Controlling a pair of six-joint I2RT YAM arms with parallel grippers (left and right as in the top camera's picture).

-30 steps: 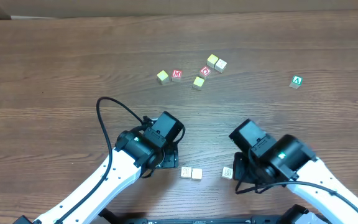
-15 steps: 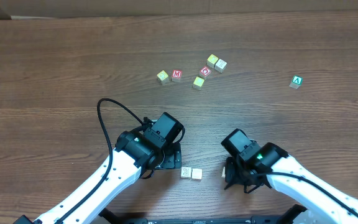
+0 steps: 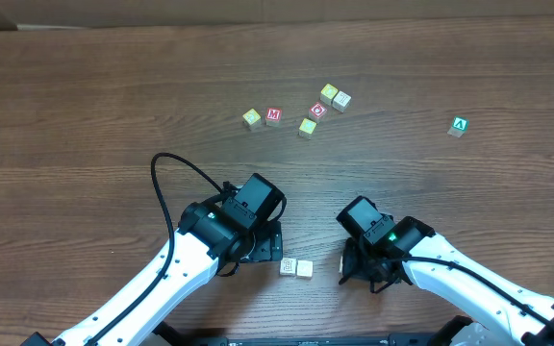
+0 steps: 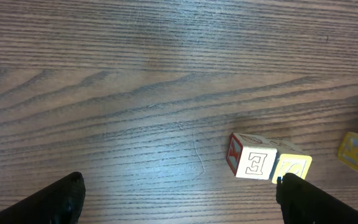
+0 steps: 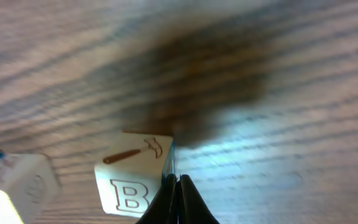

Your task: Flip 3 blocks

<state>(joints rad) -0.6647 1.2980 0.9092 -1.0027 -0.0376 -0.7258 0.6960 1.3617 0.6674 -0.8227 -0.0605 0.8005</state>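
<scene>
Covering the whole view, a brown wood-grain table (image 3: 85, 115) carries the E block (image 4: 253, 163) touching the yellow-faced block (image 4: 293, 168) near the wide-open, empty left gripper (image 4: 179, 186), while the closed, empty right gripper (image 5: 176, 196) rests its tips against the B block (image 5: 132, 180).

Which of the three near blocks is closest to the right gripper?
The B block with the hammer drawing, right against the shut right gripper; the E block and yellow block sit paired farther left.
</scene>
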